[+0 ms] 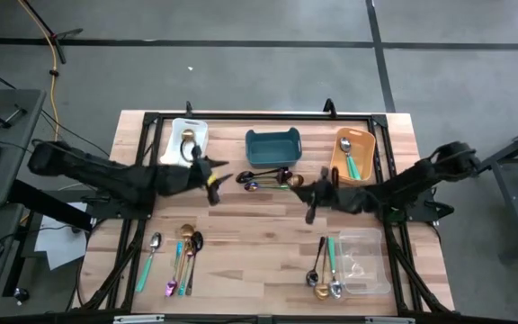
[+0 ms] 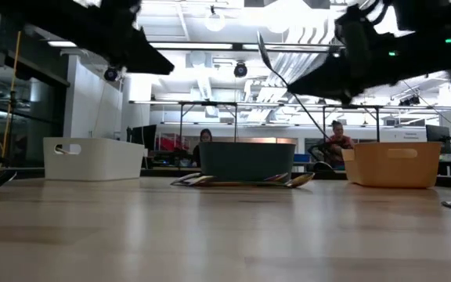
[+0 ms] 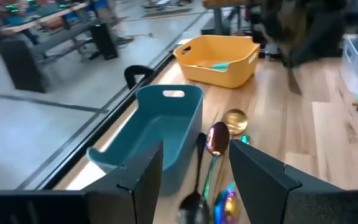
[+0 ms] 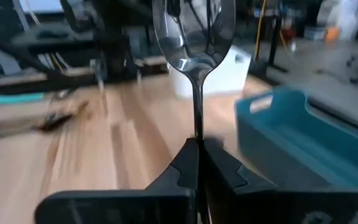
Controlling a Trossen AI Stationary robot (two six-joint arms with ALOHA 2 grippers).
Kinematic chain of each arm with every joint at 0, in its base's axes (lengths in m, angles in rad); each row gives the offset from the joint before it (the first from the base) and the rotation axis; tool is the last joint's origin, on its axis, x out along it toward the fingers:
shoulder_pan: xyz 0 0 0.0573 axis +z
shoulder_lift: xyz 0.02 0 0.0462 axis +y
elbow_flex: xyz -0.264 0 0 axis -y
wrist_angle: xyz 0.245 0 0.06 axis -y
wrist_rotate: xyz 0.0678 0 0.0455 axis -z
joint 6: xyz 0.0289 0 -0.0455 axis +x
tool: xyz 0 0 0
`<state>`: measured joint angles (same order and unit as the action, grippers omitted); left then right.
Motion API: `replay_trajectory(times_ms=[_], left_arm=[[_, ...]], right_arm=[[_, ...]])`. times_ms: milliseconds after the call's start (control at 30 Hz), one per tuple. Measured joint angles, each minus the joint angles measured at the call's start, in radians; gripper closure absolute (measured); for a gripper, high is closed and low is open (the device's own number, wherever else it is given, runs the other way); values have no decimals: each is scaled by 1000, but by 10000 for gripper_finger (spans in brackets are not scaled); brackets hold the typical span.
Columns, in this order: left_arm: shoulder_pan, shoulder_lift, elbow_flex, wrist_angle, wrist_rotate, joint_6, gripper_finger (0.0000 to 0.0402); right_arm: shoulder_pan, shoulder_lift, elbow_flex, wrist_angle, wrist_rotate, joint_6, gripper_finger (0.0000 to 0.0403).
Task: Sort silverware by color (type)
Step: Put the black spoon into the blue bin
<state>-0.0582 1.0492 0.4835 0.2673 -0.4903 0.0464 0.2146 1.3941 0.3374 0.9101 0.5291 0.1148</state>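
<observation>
The right gripper [image 4: 197, 163] pinches a silver spoon [image 4: 194, 37] by its thin handle, bowl beyond the fingertips, so it could twist or slip out, while the left gripper [image 3: 194, 180] gapes empty over the spoon pile [image 3: 213, 168] beside the teal bin [image 3: 157, 127], with open table nearby.

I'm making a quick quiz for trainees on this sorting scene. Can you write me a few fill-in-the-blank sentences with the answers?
1. The right gripper is shut on a ____ spoon.
2. The bin holding a teal-handled utensil is ____.
3. The left gripper hovers with its fingers ____ beside the teal bin.
4. A gold spoon lies in the ____ bin.

Answers: silver; orange; open; white
</observation>
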Motion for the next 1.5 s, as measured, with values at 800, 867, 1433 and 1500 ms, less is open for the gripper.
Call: replay_trajectory(times_ms=[800,867,1433,1500], left_arm=[[375,-109,0,53,639,11,222],[383,-130,0,72,637,35,222],[593,-163,0,288,379,435,222],[612,-162,0,285,378,449,222]], right_arm=[[-544,-4,86,207,-756,-302,402],[-562,-4,105,170,-772,-339,402],[-742,-4,262,-68,-838,-431,402],[-760,-4,279,-85,-852,-430,402]])
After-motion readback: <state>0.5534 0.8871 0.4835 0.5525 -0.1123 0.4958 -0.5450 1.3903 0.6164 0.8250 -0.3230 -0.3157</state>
